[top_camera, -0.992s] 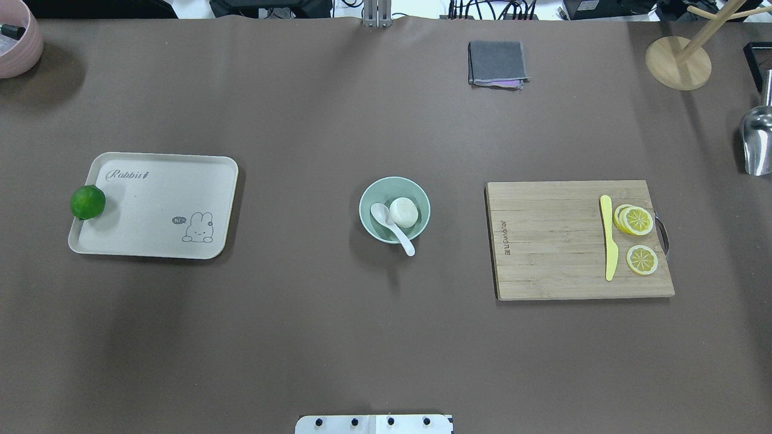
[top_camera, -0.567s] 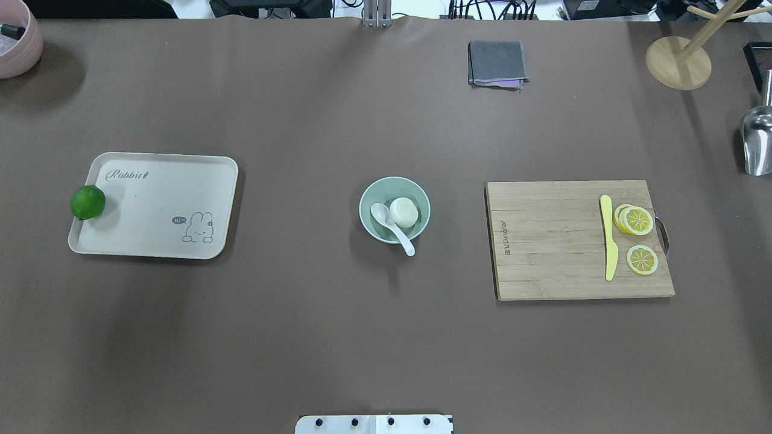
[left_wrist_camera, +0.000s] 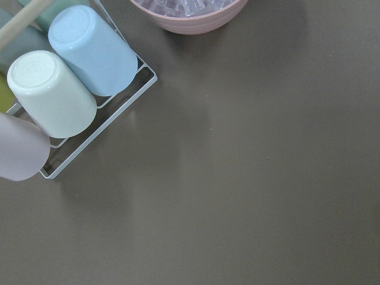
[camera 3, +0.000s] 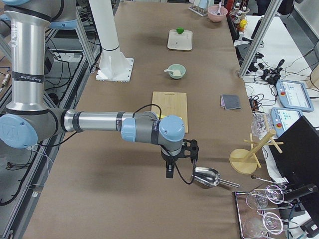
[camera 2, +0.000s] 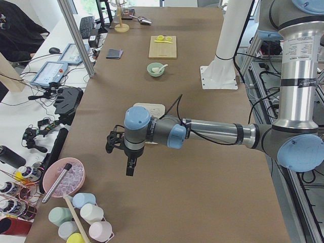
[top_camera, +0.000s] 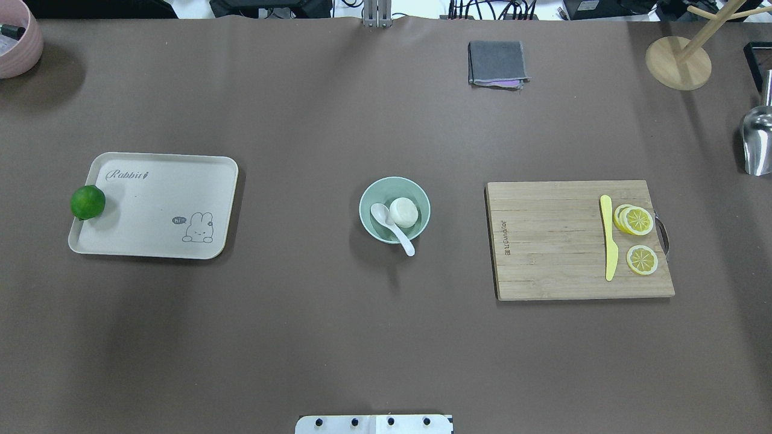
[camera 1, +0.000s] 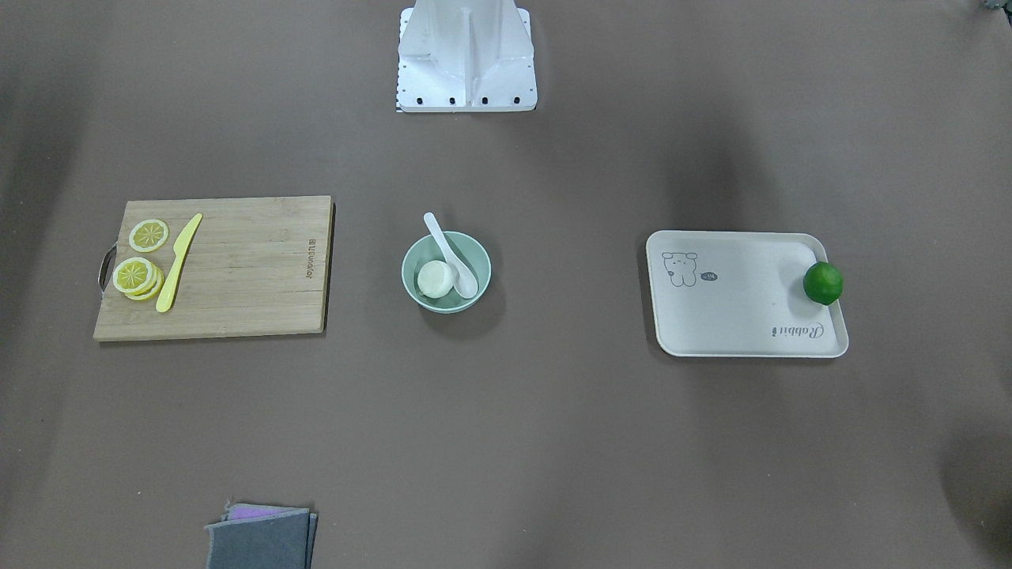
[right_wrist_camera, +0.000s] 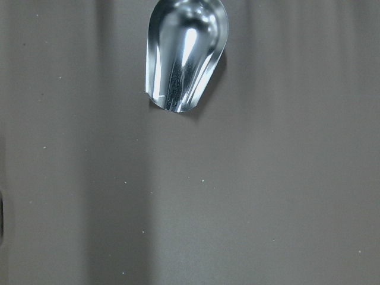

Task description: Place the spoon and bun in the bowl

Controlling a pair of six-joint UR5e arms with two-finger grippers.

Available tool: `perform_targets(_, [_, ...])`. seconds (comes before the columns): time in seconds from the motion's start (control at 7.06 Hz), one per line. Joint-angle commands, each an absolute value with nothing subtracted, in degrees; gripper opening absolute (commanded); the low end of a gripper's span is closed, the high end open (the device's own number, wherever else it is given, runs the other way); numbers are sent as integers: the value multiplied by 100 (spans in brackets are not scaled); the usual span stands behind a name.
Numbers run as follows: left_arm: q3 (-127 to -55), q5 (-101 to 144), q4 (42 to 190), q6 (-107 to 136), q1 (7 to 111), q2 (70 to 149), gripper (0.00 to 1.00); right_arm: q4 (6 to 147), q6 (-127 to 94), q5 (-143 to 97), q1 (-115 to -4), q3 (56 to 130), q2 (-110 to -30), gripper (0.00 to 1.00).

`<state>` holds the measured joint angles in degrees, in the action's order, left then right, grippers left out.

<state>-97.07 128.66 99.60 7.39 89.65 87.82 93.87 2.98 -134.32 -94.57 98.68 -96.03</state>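
Note:
The pale mint-green bowl (top_camera: 386, 188) stands at the middle of the table. The white bun (top_camera: 403, 212) lies inside it. The white spoon (top_camera: 392, 228) has its scoop in the bowl and its handle over the near rim. The front view shows the bowl (camera 1: 473, 254), bun (camera 1: 436, 278) and spoon (camera 1: 451, 251) the same way. My left gripper (camera 2: 130, 167) hangs far off at the table's left end. My right gripper (camera 3: 169, 172) hangs at the right end, beside a metal scoop (camera 3: 207, 177). Both show only in side views, so I cannot tell whether they are open or shut.
A cream tray (top_camera: 163, 205) with a green lime (top_camera: 88, 202) lies left of the bowl. A wooden board (top_camera: 555, 241) with a yellow knife (top_camera: 609, 238) and lemon slices (top_camera: 634, 220) lies right. A grey cloth (top_camera: 496, 62), a pink bowl (left_wrist_camera: 190, 12) and cups (left_wrist_camera: 89, 50) are further off.

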Motion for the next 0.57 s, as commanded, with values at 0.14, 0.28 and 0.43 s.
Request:
perform_targets(0.14, [-9694,12867,9958,738,8965,8780,98,9387,299,-13482,-9457,9879,-9606,100])
perform_targets(0.28, [-9686,12858,9958,738,8965,8780,98,9378,299,-13491,-9457,9879,-9598,100])
perform_targets(0.43, [-9686,12858,9949,738,8965,8780,98,9378,308,-13491,-9457,9879,-9598,100])
